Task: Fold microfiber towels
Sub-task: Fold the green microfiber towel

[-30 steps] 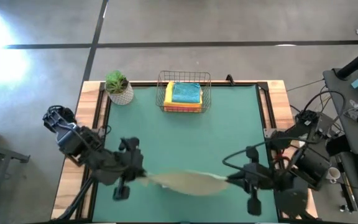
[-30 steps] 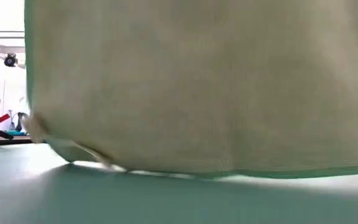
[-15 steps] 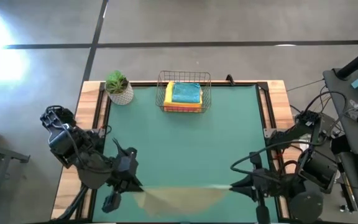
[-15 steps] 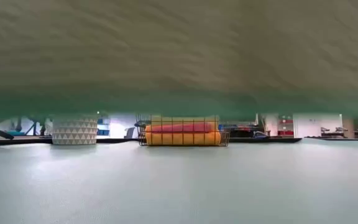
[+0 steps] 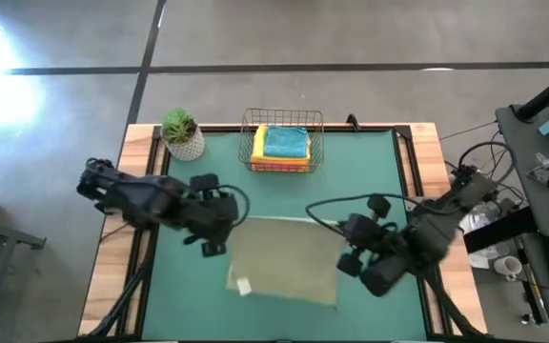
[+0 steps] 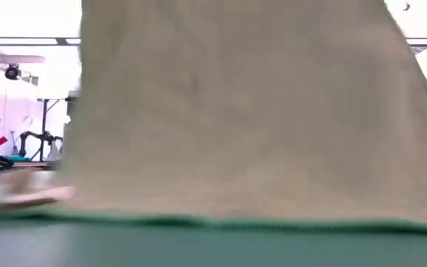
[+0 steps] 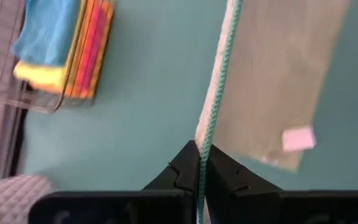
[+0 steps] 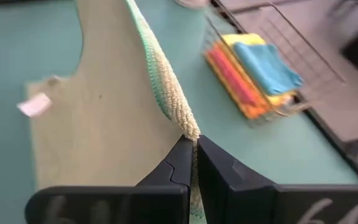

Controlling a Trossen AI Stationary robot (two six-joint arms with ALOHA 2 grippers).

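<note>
Sage towel (image 5: 284,259) is held up over the mat's (image 5: 360,181) middle-near part, stretched between both grippers — left gripper (image 5: 225,225) pinches its far-left corner, right gripper (image 5: 343,240) its far-right corner. Both sets of fingers are clamped tight on the cloth edge.

High view: towel spreads from the two held corners toward the near table edge, roughly rectangular, w/ a small white tag (image 5: 244,286) at its near-left corner. Basket (image 5: 317,129) sits at the far edge of the mat, holding the other towels, teal (image 5: 286,142) on top; plant pot (image 5: 184,135) just left of it.

Low view adds what overhead can't: the towel (image 6: 250,111) hangs like a curtain, its green-trimmed lower hem on or just above the mat, blocking basket & pot entirely.

Left wrist view: closed fingertips (image 7: 188,165) w/ the green hem running straight out from between them; tag (image 7: 298,138) visible on the cloth, and the basket stack shows teal, yellow, orange, pink layers (image 7: 64,43).

Right wrist view: fingertips (image 8: 182,158) shut on the fuzzy hem; same stack (image 8: 253,71) seen side-on in the basket.
</note>
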